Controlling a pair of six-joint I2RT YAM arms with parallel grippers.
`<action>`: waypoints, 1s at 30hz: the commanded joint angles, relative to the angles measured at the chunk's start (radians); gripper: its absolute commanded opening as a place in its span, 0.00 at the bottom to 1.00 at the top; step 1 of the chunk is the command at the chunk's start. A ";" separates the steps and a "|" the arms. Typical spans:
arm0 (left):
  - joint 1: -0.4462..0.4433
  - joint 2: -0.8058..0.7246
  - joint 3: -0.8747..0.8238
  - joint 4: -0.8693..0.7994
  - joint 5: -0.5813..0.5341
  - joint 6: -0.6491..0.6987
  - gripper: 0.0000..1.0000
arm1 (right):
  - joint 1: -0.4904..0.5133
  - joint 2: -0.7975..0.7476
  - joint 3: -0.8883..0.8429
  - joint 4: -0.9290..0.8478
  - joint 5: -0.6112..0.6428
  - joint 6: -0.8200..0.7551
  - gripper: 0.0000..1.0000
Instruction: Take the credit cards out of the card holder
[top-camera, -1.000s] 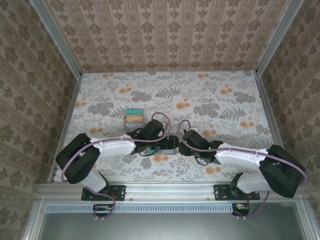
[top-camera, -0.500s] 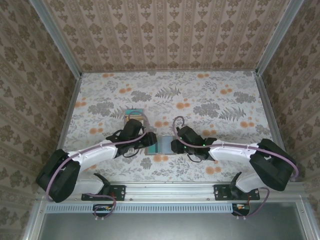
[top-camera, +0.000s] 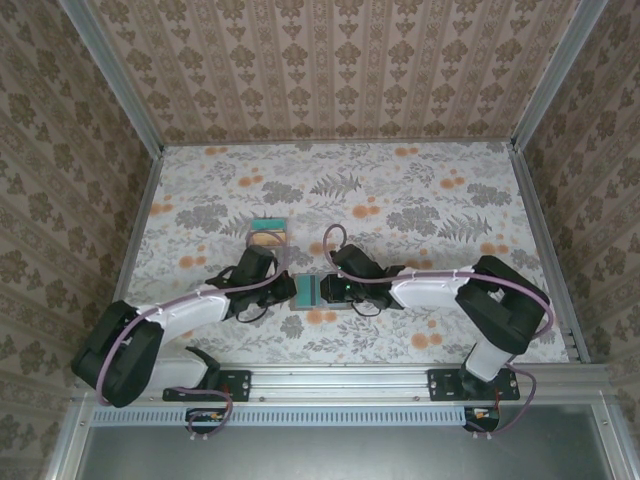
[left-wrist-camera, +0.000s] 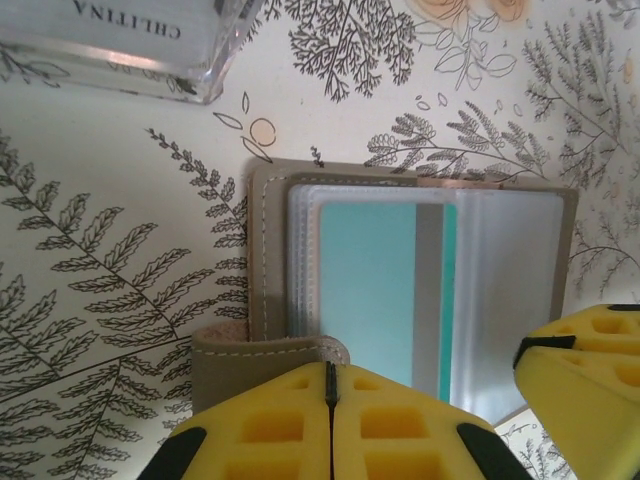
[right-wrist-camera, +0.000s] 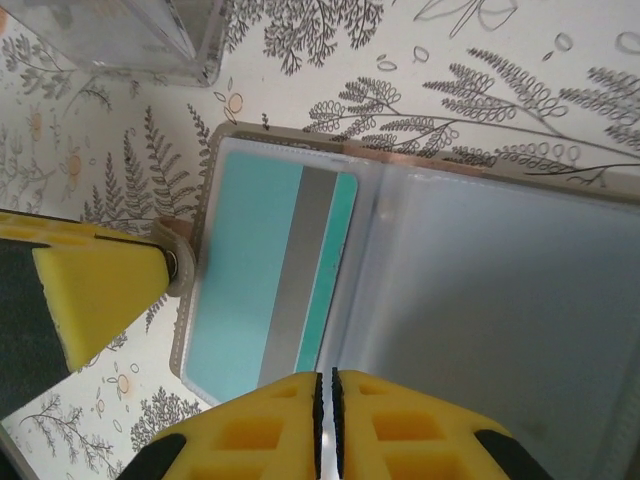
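The card holder (top-camera: 316, 292) lies open on the table between both grippers, its taupe cover (left-wrist-camera: 268, 250) around clear sleeves. A teal credit card (left-wrist-camera: 365, 290) with a grey stripe sits inside a sleeve, also the teal card (right-wrist-camera: 250, 270) in the right wrist view. My left gripper (left-wrist-camera: 330, 368) is shut on the holder's strap tab (left-wrist-camera: 262, 348) at its left edge. My right gripper (right-wrist-camera: 325, 385) is nearly shut, with nothing between its fingertips, over the holder beside the teal card. From above, the left gripper (top-camera: 283, 290) and right gripper (top-camera: 336, 290) flank the holder.
A clear plastic box (top-camera: 268, 236) with coloured cards in it stands just beyond the left gripper; the clear box (left-wrist-camera: 130, 40) has printed letters on its side. Floral table surface (top-camera: 430, 200) stretches wide behind, fenced by patterned walls and metal rails.
The left gripper has closed, the right one nearly. The left gripper swung out to the holder's left edge and took its tab; the right gripper slid left over the holder, which now shows its teal inside.
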 joint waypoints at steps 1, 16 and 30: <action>0.005 0.019 -0.017 0.031 0.021 0.010 0.07 | 0.007 0.039 0.036 0.026 -0.040 0.034 0.15; -0.027 0.031 -0.033 0.039 -0.010 -0.006 0.06 | 0.008 0.108 0.071 0.023 -0.069 0.062 0.15; -0.033 0.042 -0.010 -0.028 -0.059 -0.001 0.05 | 0.007 0.071 0.068 -0.081 0.018 0.059 0.18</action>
